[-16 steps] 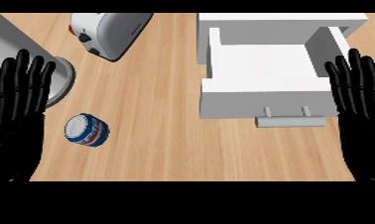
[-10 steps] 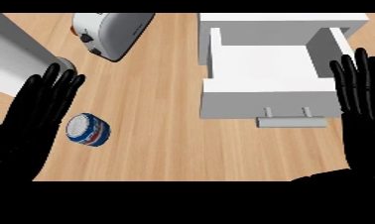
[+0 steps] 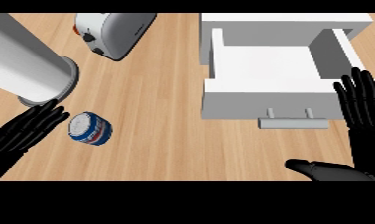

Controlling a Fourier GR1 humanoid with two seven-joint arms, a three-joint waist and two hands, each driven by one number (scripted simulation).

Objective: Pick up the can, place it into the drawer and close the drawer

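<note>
A blue and white can with a silver top lies on the wooden counter at the lower left. My left hand is just left of it, fingers straight and spread, fingertips close to the can's side. A white drawer stands pulled open at the right, its inside bare, with a grey handle on its front. My right hand is open at the right edge beside the drawer's front corner, thumb low near the bottom.
A large grey cylinder lies tilted at the left, just above my left hand. A white and grey toaster stands at the top left. Bare wood counter runs between the can and the drawer.
My left hand has dropped lower and leftward, its fingers now beside the can. The right hand has shifted down a little. The view has moved so the grey cylinder shows more.
</note>
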